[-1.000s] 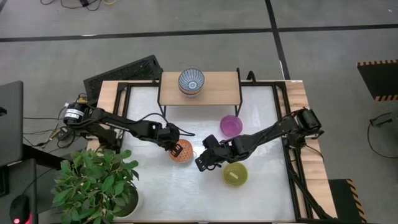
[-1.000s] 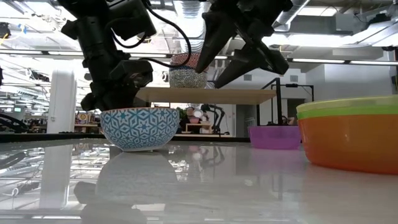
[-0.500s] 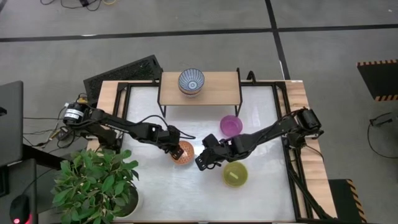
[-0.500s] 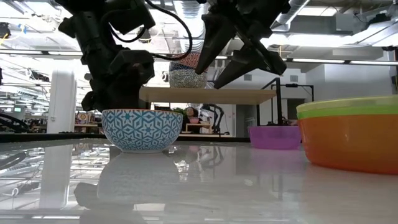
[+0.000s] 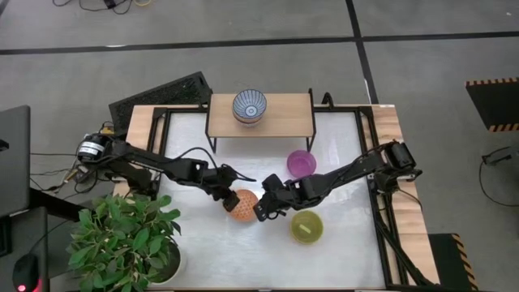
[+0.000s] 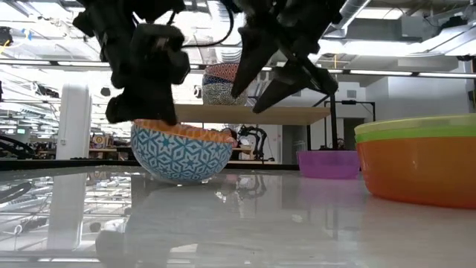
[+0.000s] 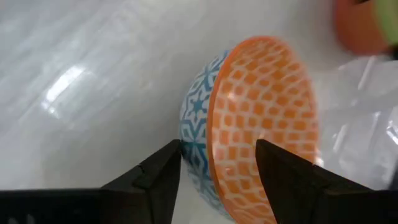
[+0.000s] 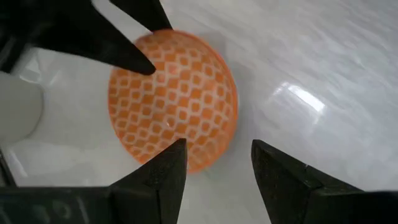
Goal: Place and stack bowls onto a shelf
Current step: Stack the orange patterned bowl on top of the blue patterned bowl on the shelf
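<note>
two arms are reaching over the white worktop (image 5: 203,251), one from each side, and both are meeting at the orange bowl (image 5: 243,203) near the middle. the left end effector (image 5: 229,197) is standing released, its fingers straddling the rim of that bowl, one inside and one outside, and the bowl is tipping up on its side against the worktop. the right end effector (image 5: 261,209) is hovering just beside the same bowl, fingers spread and grasping nothing.

counting bowls from above: one blue-grey bowl (image 5: 250,106) is sitting on the shelf (image 5: 284,122), with a pink rim showing under it, and at least three are stacked there; one purple bowl (image 5: 301,164) is lying near the shelf's right leg; one olive bowl (image 5: 306,226) is lying nearer the front. that is making at least six in the high view. in the low view a stack at the right edge is being cut off, green rims over orange, and how many are in it cannot be told. a plant (image 5: 122,235) is covering the worktop's front left corner.
</note>
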